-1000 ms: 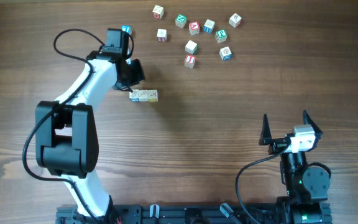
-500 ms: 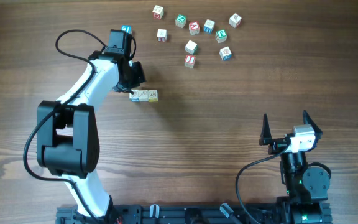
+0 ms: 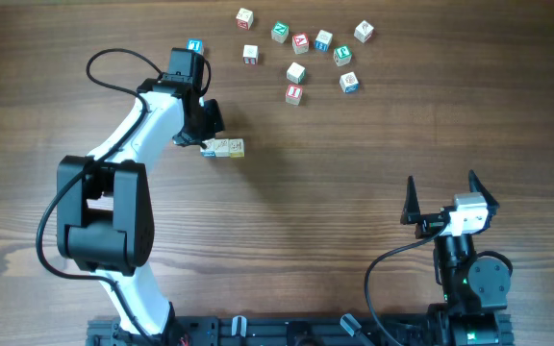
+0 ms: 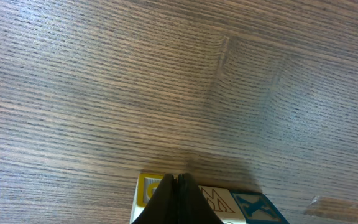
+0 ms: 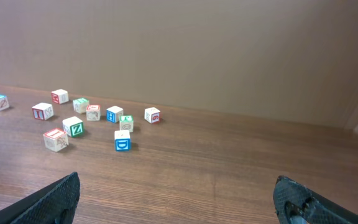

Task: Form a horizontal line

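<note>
A short horizontal line [image 3: 223,147] of three pale letter cubes lies touching side by side left of the table's middle. In the left wrist view it shows as a yellow-framed cube [image 4: 146,186], an M cube [image 4: 215,199] and a blue X cube [image 4: 258,208]. My left gripper [image 3: 205,127] is shut with nothing between its fingers, its tips [image 4: 178,185] right at the far side of the row by the blue cube. My right gripper [image 3: 440,204] is open and empty near the front right, its jaws [image 5: 179,199] wide apart.
Several loose letter cubes [image 3: 301,58] lie scattered at the back middle, also seen in the right wrist view [image 5: 82,118]. A single blue cube [image 3: 195,45] lies at the back behind the left arm's wrist. A black cable loops beside the left arm [image 3: 99,67].
My left gripper has edged slightly towards the row of three cubes. The cubes and the right arm have not moved.
</note>
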### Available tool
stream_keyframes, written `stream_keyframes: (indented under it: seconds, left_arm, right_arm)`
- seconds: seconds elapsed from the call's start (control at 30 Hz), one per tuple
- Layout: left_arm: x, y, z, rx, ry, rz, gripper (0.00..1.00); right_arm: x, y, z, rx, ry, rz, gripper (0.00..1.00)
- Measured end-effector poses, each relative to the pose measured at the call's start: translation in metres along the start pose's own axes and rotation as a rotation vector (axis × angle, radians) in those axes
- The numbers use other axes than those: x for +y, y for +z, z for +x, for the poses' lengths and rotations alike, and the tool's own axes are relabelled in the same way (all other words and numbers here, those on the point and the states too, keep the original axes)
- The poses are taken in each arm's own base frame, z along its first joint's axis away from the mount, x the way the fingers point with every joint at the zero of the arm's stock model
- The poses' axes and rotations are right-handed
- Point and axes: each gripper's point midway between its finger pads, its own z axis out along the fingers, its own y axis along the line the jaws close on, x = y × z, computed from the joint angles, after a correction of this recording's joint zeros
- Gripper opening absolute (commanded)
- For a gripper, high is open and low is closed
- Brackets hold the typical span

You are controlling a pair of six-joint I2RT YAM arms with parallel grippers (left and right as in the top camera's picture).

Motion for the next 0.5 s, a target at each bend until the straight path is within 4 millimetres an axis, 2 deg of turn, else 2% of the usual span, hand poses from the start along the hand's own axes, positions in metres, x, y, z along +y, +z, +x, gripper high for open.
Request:
stream_keyframes:
  seconds: [0.5]
  left_arm:
    - [0.0021, -0.0001, 0.0063, 0.026, -0.001, -0.007, 0.04]
  right_arm:
    - [0.0, 0.0, 0.0001, 0.0, 0.0, 0.0, 1.0]
